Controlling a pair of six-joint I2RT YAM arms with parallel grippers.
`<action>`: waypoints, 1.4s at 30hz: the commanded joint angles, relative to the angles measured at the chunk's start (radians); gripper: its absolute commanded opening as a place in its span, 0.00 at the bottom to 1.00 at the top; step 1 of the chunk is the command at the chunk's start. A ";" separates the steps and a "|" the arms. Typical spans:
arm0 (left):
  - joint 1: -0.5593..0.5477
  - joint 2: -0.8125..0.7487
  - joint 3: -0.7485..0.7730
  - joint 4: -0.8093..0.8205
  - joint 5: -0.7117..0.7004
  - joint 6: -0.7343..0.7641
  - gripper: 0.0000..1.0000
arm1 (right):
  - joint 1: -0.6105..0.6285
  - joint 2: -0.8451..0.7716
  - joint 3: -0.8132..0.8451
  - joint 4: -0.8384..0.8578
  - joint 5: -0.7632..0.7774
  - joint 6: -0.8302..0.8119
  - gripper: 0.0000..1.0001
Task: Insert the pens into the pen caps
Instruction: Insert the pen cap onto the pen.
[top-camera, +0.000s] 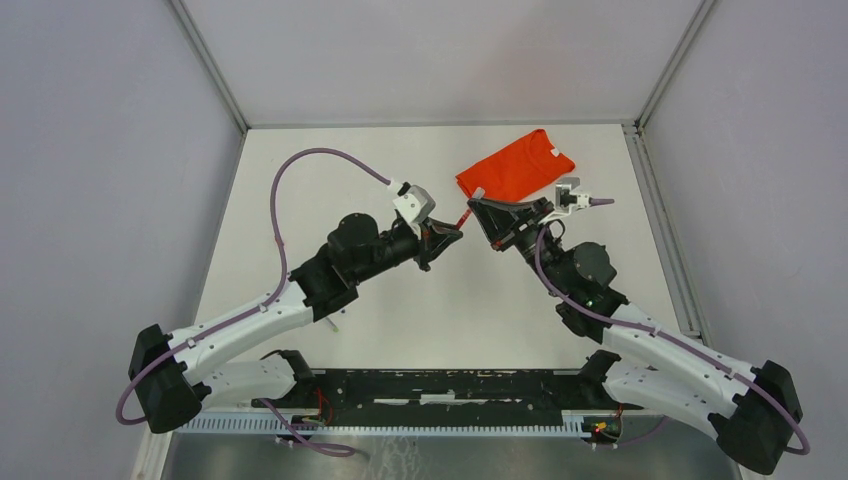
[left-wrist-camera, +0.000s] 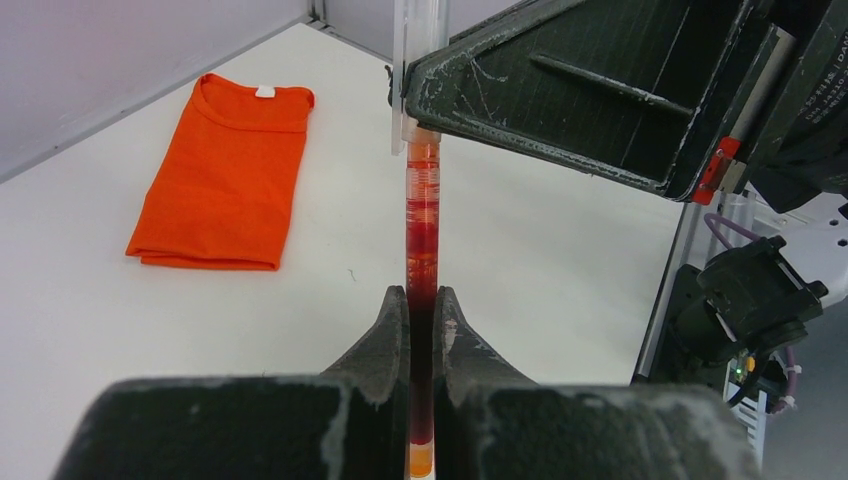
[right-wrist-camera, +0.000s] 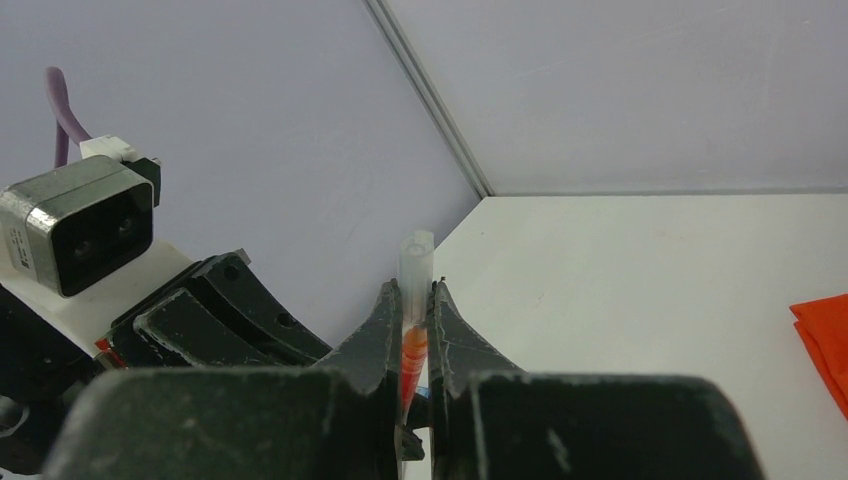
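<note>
**Left claw**: clenched on the slim pen with a translucent red barrel. The two dark fingers press against the barrel from both sides near its rear end. A short orange section of the pen shows behind the fingers.

**Right claw**: clenched on the whitish, translucent tubular pen cap. The cap's far end projects past the fingertips.

**Pen and cap:** both are held in the air above the white counter, just on the near side of the folded orange shirt. In the top view the two claws face each other tip to tip, with the pen bridging the short gap between them. The pen's front end meets the cap at the right claw's fingertips. In the right wrist view, red shows inside the cap's lower part between the fingers. How far the pen has entered cannot be told.

**Folded orange shirt:** lies flat at the far right of the counter, apart from both claws. Its collar points towards the far right corner.
</note>
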 joint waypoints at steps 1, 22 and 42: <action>0.009 -0.019 0.038 0.061 -0.037 0.034 0.02 | -0.014 -0.029 0.047 0.018 -0.031 0.005 0.00; 0.009 0.005 0.113 0.239 -0.197 -0.032 0.02 | 0.135 0.024 -0.121 -0.003 0.014 0.058 0.00; 0.008 0.028 0.126 0.203 -0.003 0.013 0.02 | 0.183 -0.012 -0.046 -0.127 0.045 -0.149 0.00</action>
